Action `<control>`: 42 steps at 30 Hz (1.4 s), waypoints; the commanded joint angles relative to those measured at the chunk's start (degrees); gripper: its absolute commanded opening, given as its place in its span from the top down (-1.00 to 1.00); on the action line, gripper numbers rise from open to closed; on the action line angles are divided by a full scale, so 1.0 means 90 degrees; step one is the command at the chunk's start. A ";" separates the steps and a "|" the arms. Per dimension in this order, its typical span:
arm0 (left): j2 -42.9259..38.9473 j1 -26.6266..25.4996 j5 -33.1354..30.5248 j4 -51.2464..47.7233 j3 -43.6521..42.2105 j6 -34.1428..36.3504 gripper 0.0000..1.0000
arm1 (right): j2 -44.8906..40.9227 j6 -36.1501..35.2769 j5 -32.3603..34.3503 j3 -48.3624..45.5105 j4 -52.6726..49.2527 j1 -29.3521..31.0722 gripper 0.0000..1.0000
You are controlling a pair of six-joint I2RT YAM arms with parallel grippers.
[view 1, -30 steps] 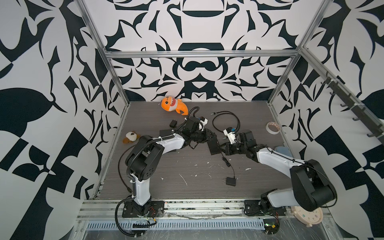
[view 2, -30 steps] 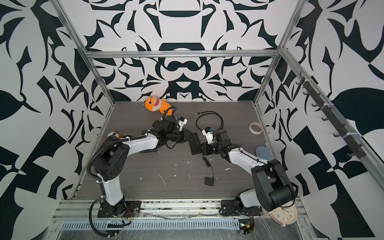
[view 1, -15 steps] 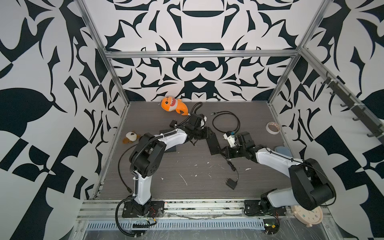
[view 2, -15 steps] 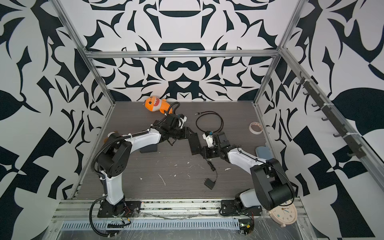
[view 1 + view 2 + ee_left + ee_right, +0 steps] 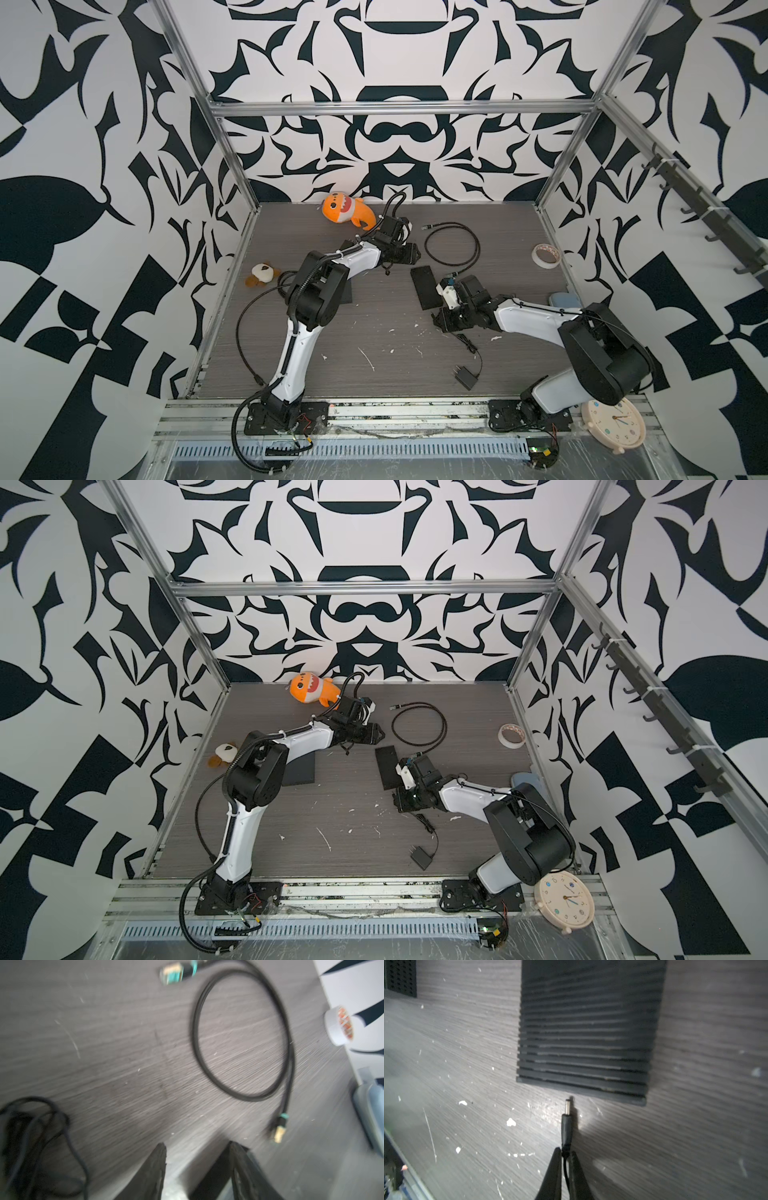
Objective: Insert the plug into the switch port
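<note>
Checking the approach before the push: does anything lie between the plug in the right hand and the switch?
Nothing visible does. In the right wrist view the right hand grips the plug by its rear, tip aimed at the near edge of the switch, with only bare table between. The port itself cannot be made out.

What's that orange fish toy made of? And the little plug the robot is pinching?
Orange toy: looks like soft plush fabric, matte and a bit fuzzy, with rounded, stuffed shapes.
Plug: the tip seems to be bare metal, silvery with a glint. The sleeve behind it looks like black rubber or plastic, dull and smooth; the blur leaves open which.
</note>
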 commanded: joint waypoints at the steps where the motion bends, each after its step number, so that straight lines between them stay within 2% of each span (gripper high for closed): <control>1: 0.0195 0.0047 0.0605 -0.0294 0.0297 0.0326 -0.05 | -0.0001 0.0255 0.0564 -0.0269 0.0457 0.0098 0.76; 6: 0.0430 0.0048 0.0897 -0.0603 0.0654 0.0659 -0.05 | -0.0158 0.0200 0.0928 -0.0685 0.1083 0.0293 0.75; 11: 0.0750 0.0047 0.0702 -0.1380 0.1268 0.1186 -0.05 | -0.0403 0.0314 0.1082 -0.1033 0.1221 0.0443 0.76; 13: 0.0791 0.0048 0.0579 -0.1396 0.1340 0.1236 -0.05 | -0.0481 0.0325 0.1112 -0.1098 0.1175 0.0452 0.76; 18: 0.0926 0.0048 0.0846 -0.1363 0.1465 0.1261 -0.05 | -0.0636 0.0445 0.1243 -0.1204 0.1188 0.0473 0.77; 24: 0.0977 0.0048 0.0961 -0.1286 0.1424 0.1251 -0.05 | -0.0925 0.0456 0.1310 -0.1453 0.1642 0.0479 0.77; 34: 0.0950 0.0047 0.1126 -0.1206 0.1240 0.1289 -0.05 | -0.0631 0.0378 0.1128 -0.1441 0.2291 0.0532 0.78; 42: 0.0948 0.0048 0.1129 -0.1167 0.1204 0.1265 -0.05 | -0.0922 0.0297 0.1247 -0.1466 0.2208 0.0552 0.77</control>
